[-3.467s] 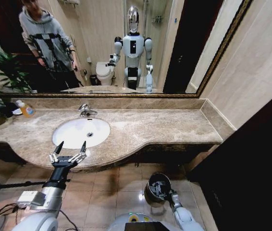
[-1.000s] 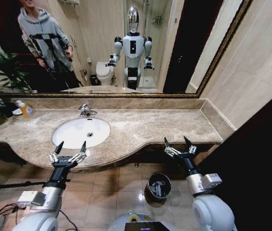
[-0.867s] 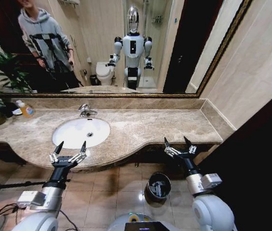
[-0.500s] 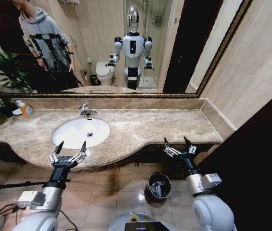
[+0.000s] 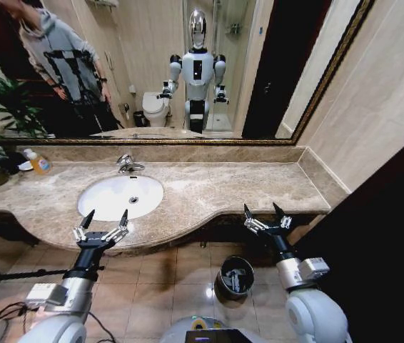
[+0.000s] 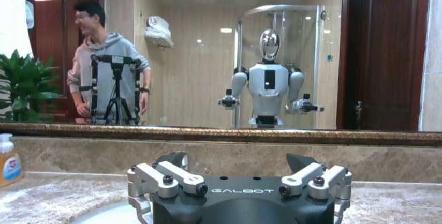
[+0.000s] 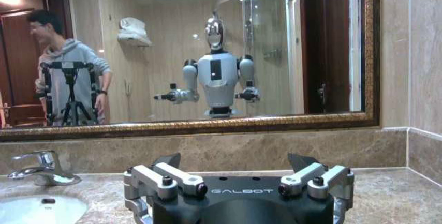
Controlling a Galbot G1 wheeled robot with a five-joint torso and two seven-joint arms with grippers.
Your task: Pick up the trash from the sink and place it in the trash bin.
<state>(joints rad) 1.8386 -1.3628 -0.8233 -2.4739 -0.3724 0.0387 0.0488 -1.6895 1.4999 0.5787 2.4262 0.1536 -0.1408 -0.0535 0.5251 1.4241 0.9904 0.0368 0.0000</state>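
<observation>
Left gripper (image 5: 102, 223) at the counter's front edge before the sink (image 5: 120, 196), fingers spread, empty. Right gripper (image 5: 265, 216) at the front edge toward the right end, fingers spread too. Trash (image 5: 235, 280) inside the trash bin (image 5: 220, 285), on the floor below the front edge. Soap bottle (image 5: 39, 163) near the back-left corner; faucet (image 5: 126, 165) behind the basin.

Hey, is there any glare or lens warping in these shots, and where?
Head view: wide-angle warp bows the mirror frame and counter edge; a bright glare spot sits on the floor tile beside the trash bin. Left wrist view: ceiling light reflections in the mirror. Right wrist view: highlights on the chrome faucet.
</observation>
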